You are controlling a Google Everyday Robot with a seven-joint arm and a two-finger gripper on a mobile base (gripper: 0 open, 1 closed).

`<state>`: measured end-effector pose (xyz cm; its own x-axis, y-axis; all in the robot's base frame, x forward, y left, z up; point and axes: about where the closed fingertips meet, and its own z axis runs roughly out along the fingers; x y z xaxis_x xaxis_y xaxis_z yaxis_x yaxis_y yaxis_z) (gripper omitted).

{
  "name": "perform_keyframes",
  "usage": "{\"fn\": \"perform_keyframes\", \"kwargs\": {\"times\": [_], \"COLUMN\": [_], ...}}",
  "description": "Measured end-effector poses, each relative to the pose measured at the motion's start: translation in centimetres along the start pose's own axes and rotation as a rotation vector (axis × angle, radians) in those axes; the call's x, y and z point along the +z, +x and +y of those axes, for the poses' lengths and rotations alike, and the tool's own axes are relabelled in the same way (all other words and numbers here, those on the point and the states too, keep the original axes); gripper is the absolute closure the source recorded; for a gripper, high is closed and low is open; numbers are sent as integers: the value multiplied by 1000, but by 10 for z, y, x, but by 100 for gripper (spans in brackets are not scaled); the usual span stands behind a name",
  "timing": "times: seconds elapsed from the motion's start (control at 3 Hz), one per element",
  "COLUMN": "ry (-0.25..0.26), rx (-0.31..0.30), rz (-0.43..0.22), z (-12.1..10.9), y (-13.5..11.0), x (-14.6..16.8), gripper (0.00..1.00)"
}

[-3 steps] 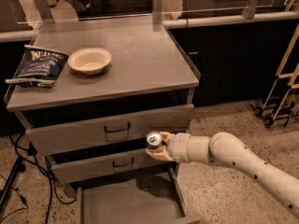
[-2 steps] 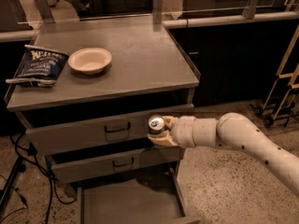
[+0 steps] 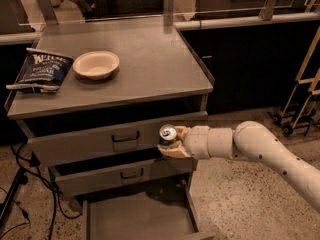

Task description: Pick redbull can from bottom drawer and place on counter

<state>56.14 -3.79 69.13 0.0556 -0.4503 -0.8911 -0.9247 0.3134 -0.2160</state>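
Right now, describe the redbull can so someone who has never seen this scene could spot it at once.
Find the grey drawer cabinet; the robot's white arm reaches from the right to its top drawer front. There the tool is shut on the redbull can. It is the only slim can with a shiny silver top; the bowl and chip bag lie on the counter.

One camera looks down from high up in front of the flat grey metal table (image 3: 145, 69), fairly near. The jaws, holding the slim blue-and-silver can (image 3: 168, 133), sit mid-view, with the table up behind them.
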Motion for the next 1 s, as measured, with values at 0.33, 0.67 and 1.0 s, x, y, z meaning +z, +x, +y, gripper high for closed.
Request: {"fn": "perform_keyframes", "kwargs": {"times": [0.33, 0.67, 1.0], "ry": [-47, -51, -40], "rx": [23, 25, 34], "rz": [-24, -27, -41], "z": [2, 1, -5], "y": [-7, -9, -14], "x": [-5, -7, -13], "gripper": [100, 100, 100]}}
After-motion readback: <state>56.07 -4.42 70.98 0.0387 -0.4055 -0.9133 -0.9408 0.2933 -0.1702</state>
